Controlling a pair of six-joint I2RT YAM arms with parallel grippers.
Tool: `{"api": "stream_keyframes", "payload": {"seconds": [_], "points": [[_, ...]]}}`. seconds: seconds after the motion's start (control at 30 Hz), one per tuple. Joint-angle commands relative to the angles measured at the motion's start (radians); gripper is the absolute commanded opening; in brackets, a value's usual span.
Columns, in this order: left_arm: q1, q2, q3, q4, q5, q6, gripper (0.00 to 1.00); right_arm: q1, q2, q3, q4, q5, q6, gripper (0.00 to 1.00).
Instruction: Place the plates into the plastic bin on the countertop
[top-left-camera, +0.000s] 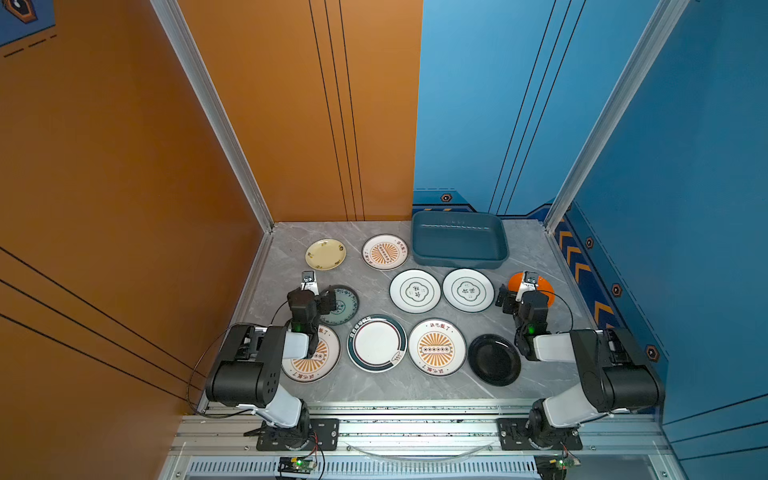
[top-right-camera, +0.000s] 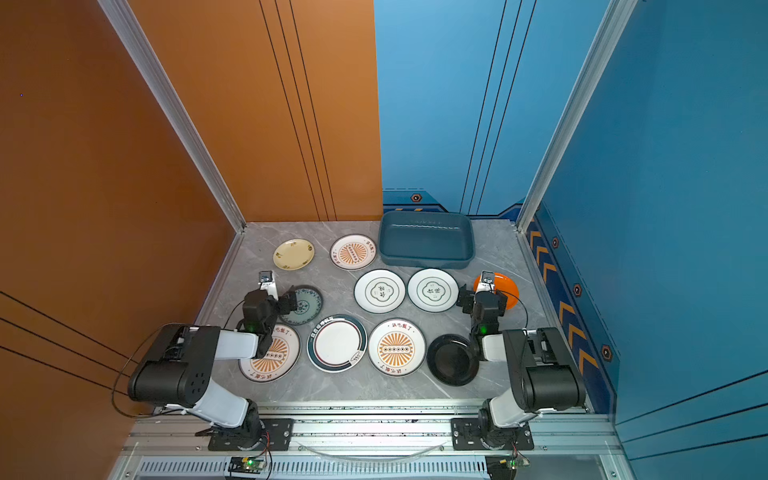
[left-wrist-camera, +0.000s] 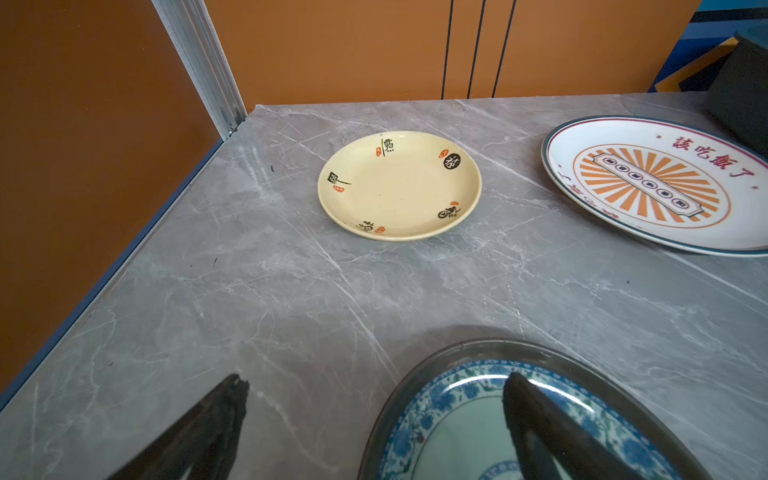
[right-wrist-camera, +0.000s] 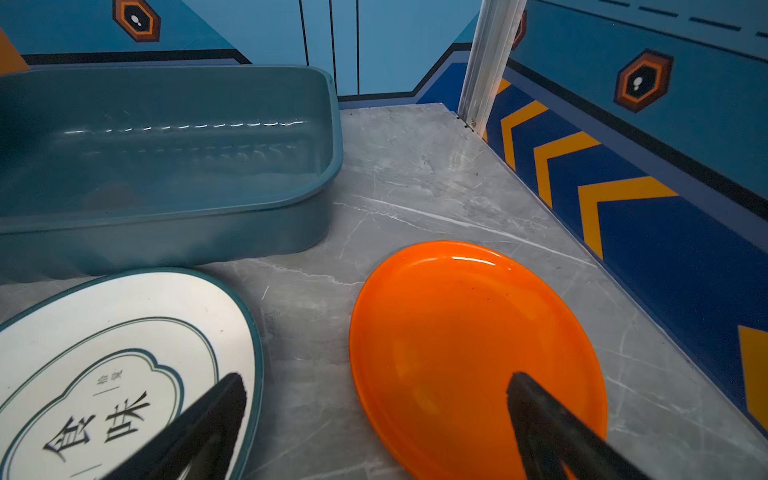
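enclosure: orange wall (top-left-camera: 104, 187) on the left, blue wall (top-left-camera: 685, 187) on the right, aluminium posts (top-left-camera: 216, 116) at the rear corners. desk (top-left-camera: 536, 257): flat, grey marble-look top with white veins.

plates counted left to right, all lying on the desk:
- yellow plate (top-left-camera: 325, 254) x1, rear left.
- teal patterned plate (top-left-camera: 347, 309) x1, partly hidden by the left arm (top-left-camera: 249, 361).
- sunburst plates (top-left-camera: 436, 347) x3: front left under the left arm, rear beside the yellow plate, front centre.
- teal-rimmed white plate (top-left-camera: 376, 343) x1, between the two front sunburst plates.
- emblem plates (top-left-camera: 414, 291) x2, side by side mid-desk.
- black plate (top-left-camera: 494, 360) x1, front right.
- orange plate (top-left-camera: 545, 286) x1, near the right edge.
total ten, every one outside the bin.

plastic bin (top-left-camera: 459, 259) x1: rear, right of centre, near the back wall, just behind the emblem plates.

left tool (left-wrist-camera: 376, 386): fingers wide apart, gripping nothing; one over the teal patterned plate, one over bare desk. right tool (right-wrist-camera: 376, 386): fingers wide apart, gripping nothing; one over the right emblem plate, one over the orange plate.
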Motion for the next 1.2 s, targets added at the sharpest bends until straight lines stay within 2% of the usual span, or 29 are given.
{"api": "stream_keyframes", "payload": {"seconds": [0.0, 1.17], "points": [[0.001, -0.004, 0.010, -0.007, 0.010, 0.016, 0.97, 0.007, -0.003, 0.017, -0.018, 0.019, 0.005, 1.00], [-0.007, -0.005, 0.006, -0.006, -0.005, 0.019, 0.98, 0.007, -0.004, 0.016, -0.017, 0.019, 0.004, 1.00]]}}
